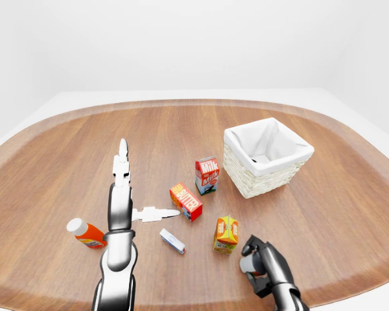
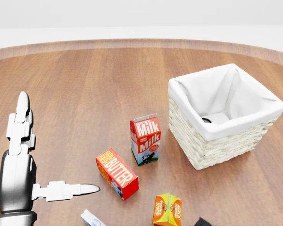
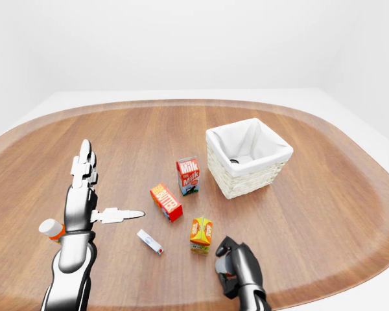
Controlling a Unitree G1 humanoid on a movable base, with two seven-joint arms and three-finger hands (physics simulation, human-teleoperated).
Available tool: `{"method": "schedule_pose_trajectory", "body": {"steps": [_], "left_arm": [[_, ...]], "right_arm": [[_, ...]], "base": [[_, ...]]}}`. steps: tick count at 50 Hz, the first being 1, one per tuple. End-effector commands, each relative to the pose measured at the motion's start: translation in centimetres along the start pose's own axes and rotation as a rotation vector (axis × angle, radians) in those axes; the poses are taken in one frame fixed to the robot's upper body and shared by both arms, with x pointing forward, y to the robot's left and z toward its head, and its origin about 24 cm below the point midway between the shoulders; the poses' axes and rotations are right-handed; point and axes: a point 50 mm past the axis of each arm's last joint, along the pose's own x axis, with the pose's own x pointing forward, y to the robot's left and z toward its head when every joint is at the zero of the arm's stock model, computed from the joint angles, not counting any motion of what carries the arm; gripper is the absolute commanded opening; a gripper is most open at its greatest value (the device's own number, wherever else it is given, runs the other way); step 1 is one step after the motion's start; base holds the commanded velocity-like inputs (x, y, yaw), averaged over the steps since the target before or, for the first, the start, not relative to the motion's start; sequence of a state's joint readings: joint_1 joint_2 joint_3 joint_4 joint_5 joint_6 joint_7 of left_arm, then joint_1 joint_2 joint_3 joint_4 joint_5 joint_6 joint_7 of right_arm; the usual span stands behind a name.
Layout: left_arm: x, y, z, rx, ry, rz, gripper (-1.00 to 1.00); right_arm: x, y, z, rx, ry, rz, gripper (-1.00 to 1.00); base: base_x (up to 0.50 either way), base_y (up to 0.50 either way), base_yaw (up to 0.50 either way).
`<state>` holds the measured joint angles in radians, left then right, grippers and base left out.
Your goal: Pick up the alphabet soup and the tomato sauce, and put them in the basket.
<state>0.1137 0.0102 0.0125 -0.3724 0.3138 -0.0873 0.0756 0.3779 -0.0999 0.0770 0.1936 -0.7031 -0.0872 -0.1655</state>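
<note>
Basket [image 2: 212, 141]: white cloth inside, dark round thing at its bottom.
Left hand [image 1: 121, 194]: fingers spread wide, far left of basket.
Right hand [image 3: 233, 262]: curled round a can [image 1: 247, 264].

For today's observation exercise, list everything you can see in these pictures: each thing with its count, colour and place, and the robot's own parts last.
Table: one, brown wood, seen in every view.
Basket: one, pale wicker with white lining, right of centre in the left-eye view; a dark round thing shows inside, too hidden to name.
Milk carton: one, red and white, upright, left of the basket.
Butter box: one, red, lying below-left of the milk.
Orange carton: one, orange-yellow, upright, below the butter box.
Small flat box: one, white and blue, lying left of the orange carton.
Bottle: one, orange-red with white cap, lying at lower left.
Left hand: silver, fingers spread open, holds nothing.
Right hand: dark, curled, bottom edge; what it holds is unclear.
</note>
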Motion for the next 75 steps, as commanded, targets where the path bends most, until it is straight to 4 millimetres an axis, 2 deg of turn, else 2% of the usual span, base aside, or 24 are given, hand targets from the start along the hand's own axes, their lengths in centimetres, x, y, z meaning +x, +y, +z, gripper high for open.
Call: {"method": "schedule_pose_trajectory", "body": {"steps": [1, 9, 21, 23, 25, 27, 28, 30, 61, 63, 65, 66, 68, 70, 75], "left_arm": [[0.0, 0.0, 0.1, 0.001, -0.003, 0.0, 1.0], [0.0, 0.0, 0.1, 0.001, -0.003, 0.0, 1.0], [0.0, 0.0, 0.1, 0.001, -0.003, 0.0, 1.0], [0.0, 0.0, 0.1, 0.001, -0.003, 0.0, 1.0], [0.0, 0.0, 0.1, 0.001, -0.003, 0.001, 1.0], [0.0, 0.0, 0.1, 0.001, -0.003, 0.0, 1.0], [0.0, 0.0, 0.1, 0.001, -0.003, 0.0, 1.0], [0.0, 0.0, 0.1, 0.001, -0.003, 0.001, 1.0], [-0.1, 0.0, -0.1, 0.006, 0.003, 0.0, 1.0], [-0.1, 0.0, -0.1, 0.006, 0.002, -0.001, 1.0], [-0.1, 0.0, 0.0, 0.006, 0.0, -0.001, 1.0], [0.0, 0.0, 0.0, 0.006, -0.001, -0.001, 1.0], [0.0, 0.0, 0.0, 0.006, -0.001, -0.001, 1.0], [0.0, 0.0, -0.1, 0.007, 0.003, -0.001, 1.0], [0.0, 0.0, -0.1, 0.007, 0.004, -0.002, 1.0]], "right_arm": [[-0.4, -2.0, 1.6, 0.091, -0.062, -0.024, -1.0], [-0.5, -3.0, 2.2, 0.143, -0.086, -0.027, -1.0], [-0.7, -3.2, 2.1, 0.157, -0.079, -0.026, -1.0], [-0.2, -2.5, 0.7, 0.113, -0.015, -0.042, -1.0], [-0.7, -3.3, 2.0, 0.16, -0.077, -0.025, -1.0], [-0.8, -3.4, 2.2, 0.167, -0.084, -0.024, -1.0], [-0.5, -3.0, 1.3, 0.144, -0.043, -0.033, -1.0], [-0.8, -3.5, 2.3, 0.175, -0.088, -0.024, -1.0], [-1.1, -5.4, 3.5, 0.249, -0.154, -0.041, -1.0], [-1.0, -5.5, 3.5, 0.251, -0.152, -0.043, -1.0], [-0.5, -5.0, 2.3, 0.235, -0.097, -0.053, -1.0], [-0.6, -5.3, 2.8, 0.245, -0.12, -0.054, -1.0], [-0.4, -5.1, 2.3, 0.237, -0.093, -0.058, -1.0], [-1.0, -6.2, 3.8, 0.269, -0.175, -0.057, -1.0], [-1.0, -6.8, 4.3, 0.285, -0.201, -0.067, -1.0]], "base": [[0.0, 0.0, 0.0], [0.0, 0.0, 0.0], [0.0, 0.0, 0.0], [0.0, 0.0, 0.0], [0.0, 0.0, 0.0], [0.0, 0.0, 0.0], [0.0, 0.0, 0.0], [0.0, 0.0, 0.0], [0.0, 0.0, 0.0], [0.0, 0.0, 0.0], [0.0, 0.0, 0.0], [0.0, 0.0, 0.0], [0.0, 0.0, 0.0], [0.0, 0.0, 0.0], [0.0, 0.0, 0.0]]}}
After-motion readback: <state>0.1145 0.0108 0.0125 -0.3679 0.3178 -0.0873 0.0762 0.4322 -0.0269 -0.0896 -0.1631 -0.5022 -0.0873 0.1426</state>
